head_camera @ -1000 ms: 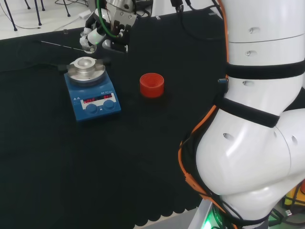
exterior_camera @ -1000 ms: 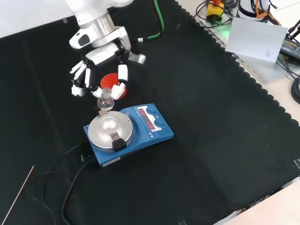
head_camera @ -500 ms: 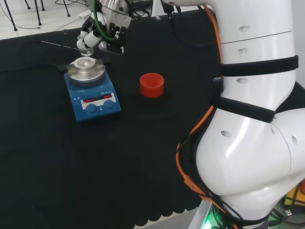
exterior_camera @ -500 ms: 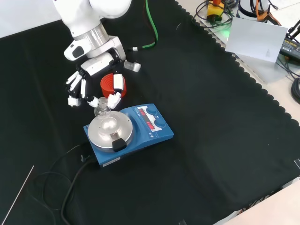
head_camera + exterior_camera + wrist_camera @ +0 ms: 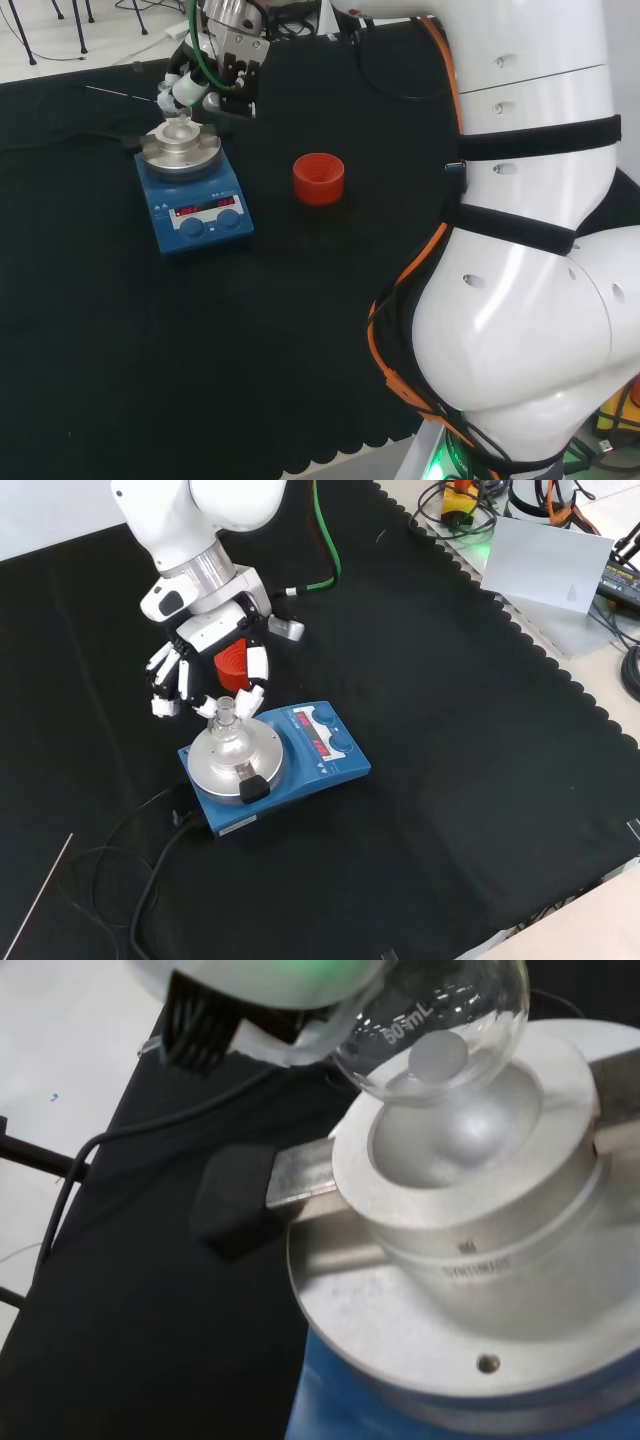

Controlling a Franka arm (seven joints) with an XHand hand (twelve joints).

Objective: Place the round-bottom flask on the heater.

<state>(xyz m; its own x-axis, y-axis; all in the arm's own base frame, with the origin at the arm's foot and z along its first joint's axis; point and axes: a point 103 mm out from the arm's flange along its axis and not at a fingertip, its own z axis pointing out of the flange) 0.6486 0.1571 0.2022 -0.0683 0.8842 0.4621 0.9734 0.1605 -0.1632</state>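
Note:
The clear round-bottom flask [image 5: 225,724] hangs upright by its neck, pinched between the thumb and fingers of the hand [image 5: 213,643]. The heater [image 5: 318,760] is a blue box with a round silver block [image 5: 233,758] on top. In the wrist view the flask's bulb [image 5: 441,1018] sits just above the block's hollow [image 5: 455,1145], slightly off its centre; I cannot tell whether they touch. In the head view the hand [image 5: 218,72] is at the far side of the heater [image 5: 196,208], with the flask [image 5: 181,124] over the block.
A red ribbed stand [image 5: 318,178] sits on the cloth to the heater's right in the head view, partly behind the hand in the front view [image 5: 230,661]. A black knob [image 5: 251,788] juts from the block. A black cable [image 5: 150,880] and a thin rod [image 5: 38,895] lie nearby.
The hand has carried the flask from beside the block's edge to over its hollow and lowered it. The heater and red stand have not moved.

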